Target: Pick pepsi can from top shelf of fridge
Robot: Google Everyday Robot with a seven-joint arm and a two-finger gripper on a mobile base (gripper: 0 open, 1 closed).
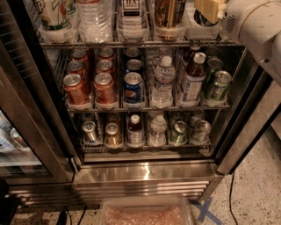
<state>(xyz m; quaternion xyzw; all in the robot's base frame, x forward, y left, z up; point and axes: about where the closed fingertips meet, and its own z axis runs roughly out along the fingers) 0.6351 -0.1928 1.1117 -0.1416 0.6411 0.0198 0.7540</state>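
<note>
My gripper (210, 9) is up at top-R of the fridge (145, 173), at the rightmost lane of the top shelf (109, 44). Can't tell if it's spread or closed, as the tip is cut by the frame edge. The pepsi can (201, 19), dark and mostly hidden, stands in that lane's tray just below gripper; contact unclear.

Every drink (93, 17) on the top shelf (101, 44) is cut off above, but some can be named. The gripper (210, 9), at that shelf's right end, is cropped too.
</note>
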